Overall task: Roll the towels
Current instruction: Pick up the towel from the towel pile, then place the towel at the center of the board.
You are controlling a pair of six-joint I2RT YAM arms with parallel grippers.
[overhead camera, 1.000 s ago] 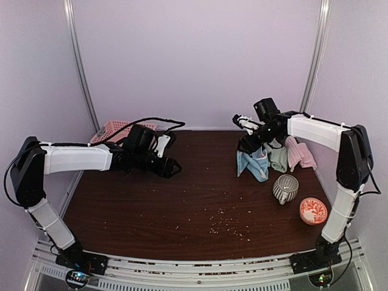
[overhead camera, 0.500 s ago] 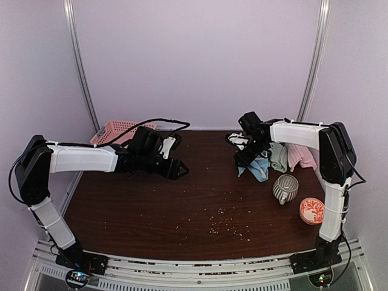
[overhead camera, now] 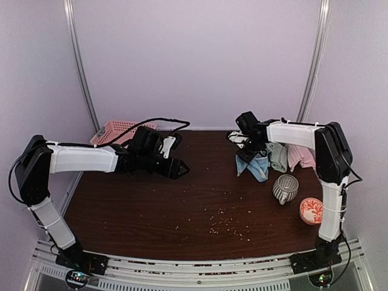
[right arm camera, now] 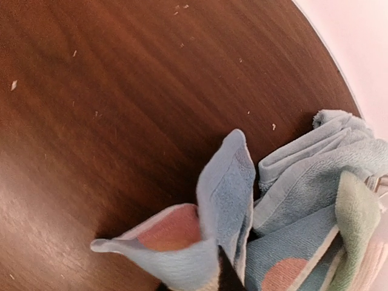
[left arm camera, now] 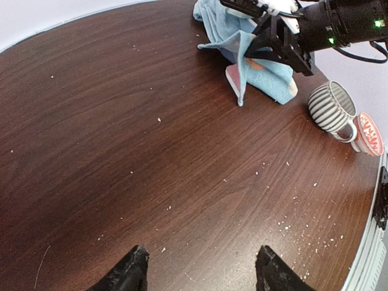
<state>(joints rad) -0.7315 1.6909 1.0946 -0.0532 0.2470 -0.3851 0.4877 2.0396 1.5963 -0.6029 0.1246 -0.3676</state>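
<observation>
right gripper is pinching a raised fold of the spotted blue towel; left gripper is hovering over the worktop, jaws apart, empty.

striped mug | red-patterned bowl near it | pink basket, far-left corner

The right gripper was down on the left edge of the light blue towel, which lay beside a sage green towel and a pink towel, with a striped mug nearer and the left gripper well apart over the dark wooden table.
</observation>
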